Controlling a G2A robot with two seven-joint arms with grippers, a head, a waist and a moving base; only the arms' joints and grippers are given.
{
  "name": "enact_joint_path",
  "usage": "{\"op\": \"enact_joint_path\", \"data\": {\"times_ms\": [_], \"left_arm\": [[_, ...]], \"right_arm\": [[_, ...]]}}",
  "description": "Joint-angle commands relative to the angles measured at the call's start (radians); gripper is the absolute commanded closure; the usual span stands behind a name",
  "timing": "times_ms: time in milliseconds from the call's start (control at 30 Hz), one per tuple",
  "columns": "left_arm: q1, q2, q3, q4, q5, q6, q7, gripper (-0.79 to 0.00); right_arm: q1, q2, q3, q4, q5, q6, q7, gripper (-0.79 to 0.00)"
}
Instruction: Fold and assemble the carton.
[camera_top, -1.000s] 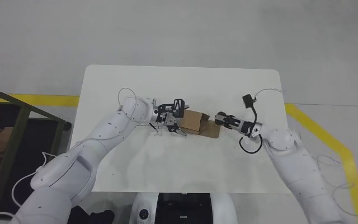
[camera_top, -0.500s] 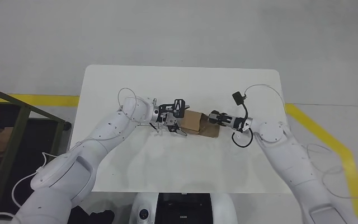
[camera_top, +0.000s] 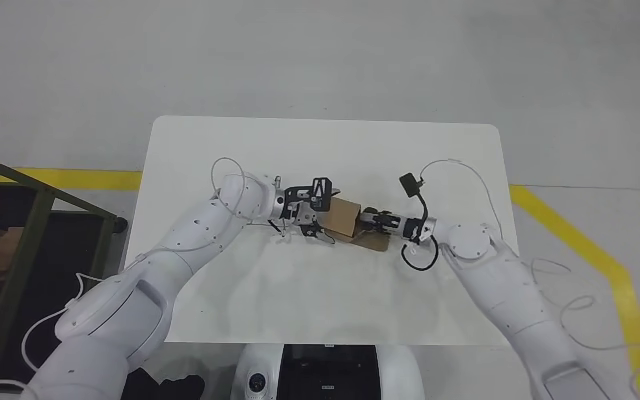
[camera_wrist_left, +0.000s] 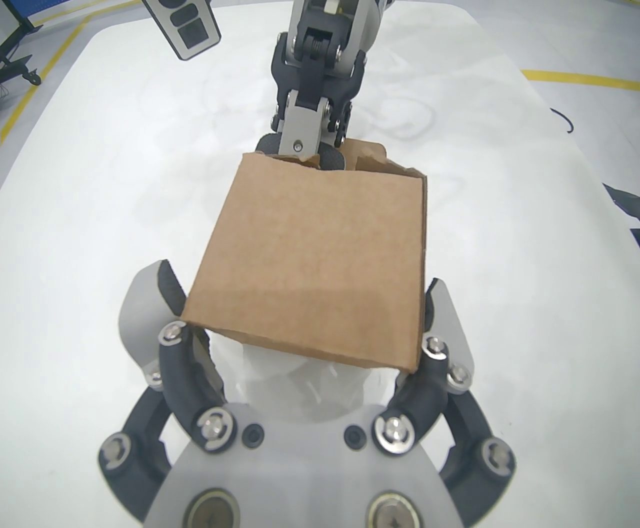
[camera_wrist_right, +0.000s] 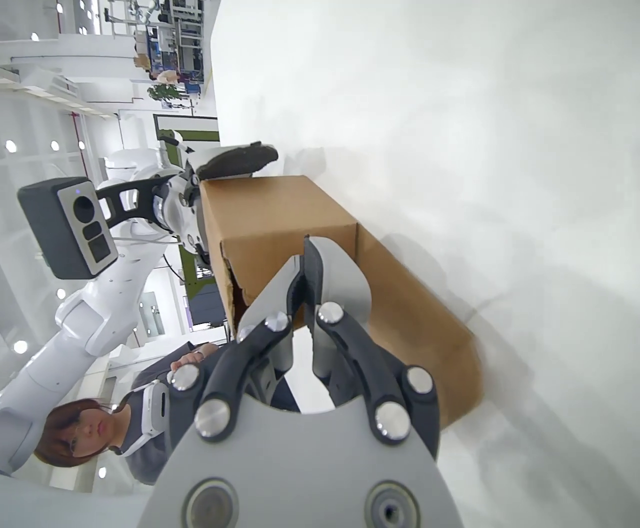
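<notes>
1. Change, top view. The left gripper (camera_top: 320, 212), left of centre, has not shifted. The carton (camera_top: 345, 217) lies where it lay, at the centre of the table (camera_top: 250, 150). The right gripper (camera_top: 372, 218) has travelled leftward across the frame, from just off the carton's right end to touching it. Judgement: the right arm has begun to press an end flap inward while the left arm braces the carton. Closing of that end is at an early stage.

2. Left wrist view. The left fingers (camera_wrist_left: 167, 290) are spread wide, one on each side of the carton's near end, and straddle it across its width. The top view does not resolve this. At upper centre the right gripper meets the carton's ragged far edge.

3. Right wrist view. The right fingers (camera_wrist_right: 330, 270) are clenched together, with their tips at the carton's open end beside its dark interior. Whether thin card is nipped between them cannot be told. One flap (camera_wrist_right: 415, 325) extends unfolded toward the lower right of the frame.
</notes>
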Motion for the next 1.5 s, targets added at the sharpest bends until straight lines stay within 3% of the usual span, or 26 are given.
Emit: {"op": "enact_joint_path", "data": {"times_ms": [0,900,1167,1467], "left_arm": [[0.001,0.000,-0.001,-0.001,0.000,0.001,-0.002,-0.785],[0.004,-0.005,-0.007,-0.005,-0.003,-0.009,-0.019,-0.785],[0.004,-0.003,-0.012,0.011,0.003,-0.006,0.003,-0.785],[0.010,0.002,-0.014,0.013,0.017,-0.004,0.024,-0.785]], "right_arm": [[0.004,-0.007,-0.007,0.014,0.032,0.000,0.006,0.000],[0.112,-0.082,-0.093,0.202,0.149,-0.081,0.108,0.000],[0.092,-0.052,-0.012,0.195,0.127,-0.129,0.098,0.000],[-0.044,0.023,0.158,0.000,0.004,-0.082,0.026,0.000]]}}
